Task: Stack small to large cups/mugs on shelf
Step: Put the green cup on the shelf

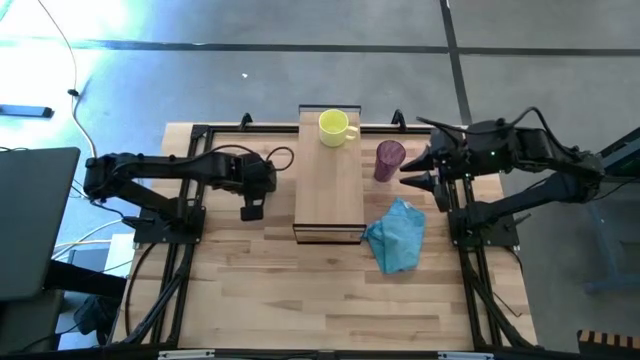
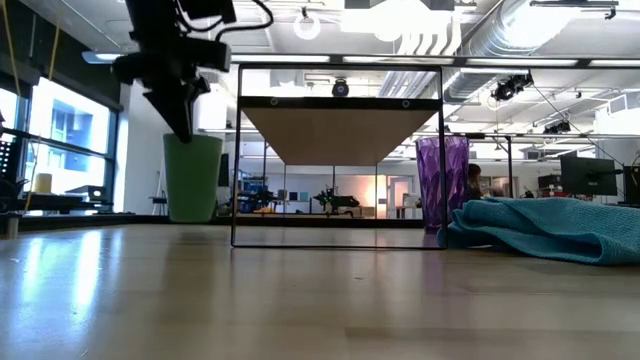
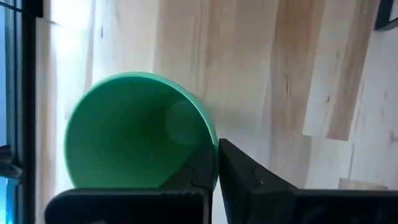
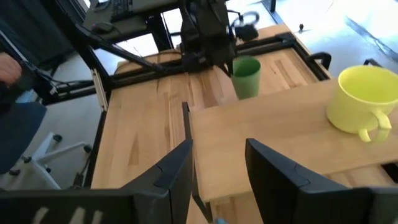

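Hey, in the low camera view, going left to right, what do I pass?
Left gripper over the green cup → shelf → purple tumbler → blue cloth.

Your left arm: stretched across the table's left side toward the middle, wrist pointing down. Your left gripper (image 2: 185, 125): low, fingers (image 3: 208, 168) pinched together on the rim of the green cup (image 3: 134, 134), one inside the wall and one outside. Your right arm: folded at the table's right side, waiting, wrist level. Your right gripper (image 1: 428, 172): raised, aimed toward the left, fingers (image 4: 177, 168) partly open, nothing between them.
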